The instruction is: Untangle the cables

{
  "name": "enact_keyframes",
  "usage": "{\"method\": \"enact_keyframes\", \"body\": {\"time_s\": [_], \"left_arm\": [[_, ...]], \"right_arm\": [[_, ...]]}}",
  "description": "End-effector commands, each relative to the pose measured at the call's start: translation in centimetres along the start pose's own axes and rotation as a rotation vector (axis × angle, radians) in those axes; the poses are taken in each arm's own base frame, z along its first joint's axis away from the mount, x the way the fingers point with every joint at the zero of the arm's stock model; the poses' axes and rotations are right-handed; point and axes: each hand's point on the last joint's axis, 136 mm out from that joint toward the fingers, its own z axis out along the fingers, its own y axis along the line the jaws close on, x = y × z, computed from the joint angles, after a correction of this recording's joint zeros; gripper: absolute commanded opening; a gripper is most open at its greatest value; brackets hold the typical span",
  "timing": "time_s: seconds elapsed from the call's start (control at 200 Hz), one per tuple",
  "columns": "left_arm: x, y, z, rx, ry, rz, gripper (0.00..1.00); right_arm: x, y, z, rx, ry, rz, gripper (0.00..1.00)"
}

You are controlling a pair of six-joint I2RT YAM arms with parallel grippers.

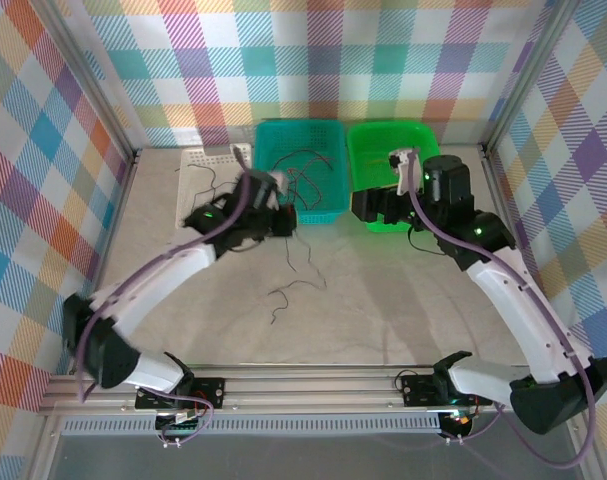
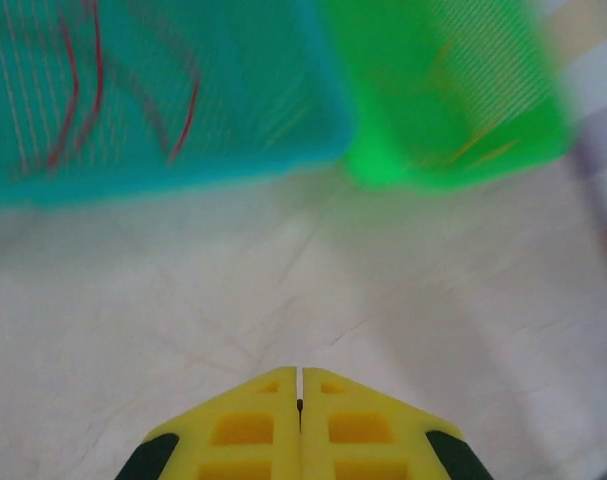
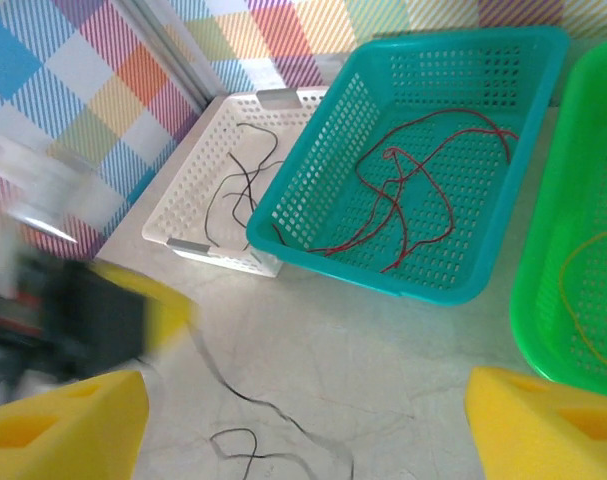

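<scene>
- The left gripper [image 2: 299, 395] is shut tight, its two yellow fingers [image 2: 253, 420] pressed flat together.
- A tiny dark bit shows in the crack between them. A thin dark cable [image 3: 263, 405] runs from its tips down onto the table [image 3: 383, 350], so it is pinching that cable.
- The dark cable is as thin as a hair. It bends and curls into a small loop on the table in front of the baskets.
- The right gripper [image 3: 303, 395] is wide open and holds nothing. It hangs over the table near the green basket [image 3: 528, 310].
- The red cables [image 3: 383, 152] lie in the teal basket [image 3: 313, 160], in long loose loops that cross over each other.
- The black cables [image 3: 245, 180] lie in the white basket [image 3: 198, 175], just beside the teal one.
- A yellow cable [image 3: 563, 270] curves in the green basket.
</scene>
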Motion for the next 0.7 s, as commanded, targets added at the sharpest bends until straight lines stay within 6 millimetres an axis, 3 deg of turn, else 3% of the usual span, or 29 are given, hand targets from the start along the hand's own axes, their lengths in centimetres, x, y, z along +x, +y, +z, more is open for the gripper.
{"method": "enact_keyframes", "body": {"time_s": [0.0, 0.12, 0.32, 0.5, 0.695], "left_arm": [[-3.7, 1.2, -6.4, -0.046, -0.075, -0.007, 0.00], [-9.5, 1.7, -12.4, -0.045, -0.230, -0.032, 0.00], [-16.8, 2.4, -18.0, -0.013, -0.408, -0.097, 0.00], [-23.9, 1.9, -24.7, 0.021, -0.665, -0.118, 0.00], [-28.7, 2.7, -29.4, 0.039, -0.911, -0.119, 0.00]], "right_arm": [[-0.9, 0.1, -0.8, 0.009, -0.070, 0.017, 0.83], [-0.8, 0.3, -1.0, -0.003, -0.067, 0.031, 0.82], [-1.5, 1.1, -1.4, -0.034, -0.079, 0.040, 0.82], [-2.1, 1.6, -1.4, -0.057, -0.077, 0.042, 0.82], [-1.7, 2.0, -1.1, -0.076, -0.053, 0.036, 0.82]]}}
